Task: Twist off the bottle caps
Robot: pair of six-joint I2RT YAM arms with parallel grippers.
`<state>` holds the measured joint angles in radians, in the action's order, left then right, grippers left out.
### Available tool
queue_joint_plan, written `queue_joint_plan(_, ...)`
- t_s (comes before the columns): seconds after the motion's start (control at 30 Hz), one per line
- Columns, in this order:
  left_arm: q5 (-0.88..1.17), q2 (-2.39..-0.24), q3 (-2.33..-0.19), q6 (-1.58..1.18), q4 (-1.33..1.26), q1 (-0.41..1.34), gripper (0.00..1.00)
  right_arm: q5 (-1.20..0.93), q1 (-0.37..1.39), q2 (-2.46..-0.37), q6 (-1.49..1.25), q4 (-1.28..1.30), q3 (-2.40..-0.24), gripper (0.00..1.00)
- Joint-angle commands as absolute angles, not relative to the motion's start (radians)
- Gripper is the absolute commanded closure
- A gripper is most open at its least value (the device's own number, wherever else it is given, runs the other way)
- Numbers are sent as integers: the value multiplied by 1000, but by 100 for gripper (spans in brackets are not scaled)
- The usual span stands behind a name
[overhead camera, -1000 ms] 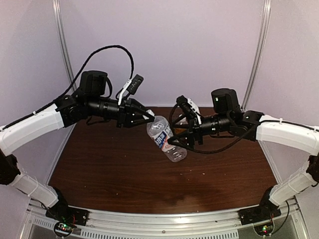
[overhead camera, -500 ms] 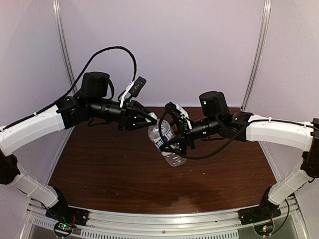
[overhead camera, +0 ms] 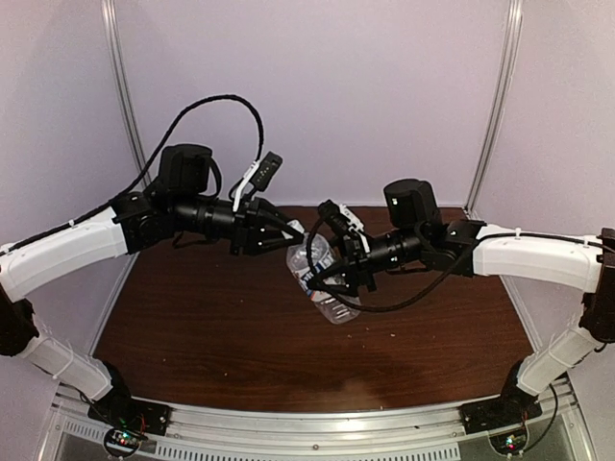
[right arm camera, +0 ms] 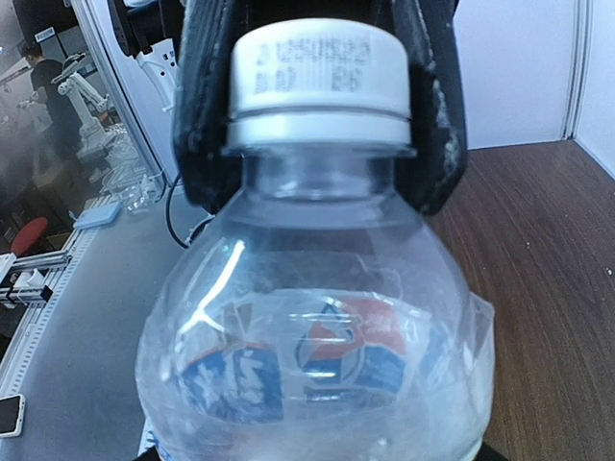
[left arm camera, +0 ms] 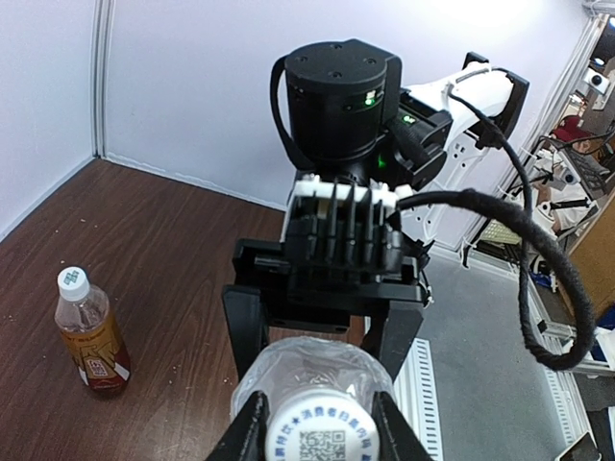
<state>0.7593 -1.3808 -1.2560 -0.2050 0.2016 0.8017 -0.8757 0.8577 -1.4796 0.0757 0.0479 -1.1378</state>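
Two left fingers [left arm camera: 248, 434] pinch the white cap [left arm camera: 322, 434] on the clear bottle [left arm camera: 312, 365].

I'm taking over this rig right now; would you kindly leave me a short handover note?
Left gripper shut on the white cap of the clear bottle, held tilted above the table.
Right gripper around the bottle's body; grip not confirmed.
Amber bottle upright on the table, second cap on.
Done: neither cap off. Left: unscrew both.

A robotics lab — white booth panels [overhead camera: 317, 96] on aluminium posts [overhead camera: 495, 106], more robot arms [right arm camera: 75, 96] beyond.
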Motion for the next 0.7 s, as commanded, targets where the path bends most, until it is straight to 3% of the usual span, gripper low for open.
queue_joint_plan(0.0,751,-1348,-1198,-226,89,811,73,-924,862,-1451,53,-33,-1118,53)
queue_joint_plan(0.13,747,-1312,-1133,-276,-38,811,43,-949,864,-1447,44,-45,-1100,56)
queue_joint_plan(0.27,751,-1286,-1085,-320,-141,810,23,-970,869,-1441,32,-66,-1082,57)
queue_joint_plan(0.47,758,-1280,-1064,-379,-218,811,22,-993,873,-1439,28,-80,-1075,58)
queue_joint_plan(0.67,778,-1309,-1076,-409,-229,810,37,-1003,874,-1437,26,-89,-1074,60)
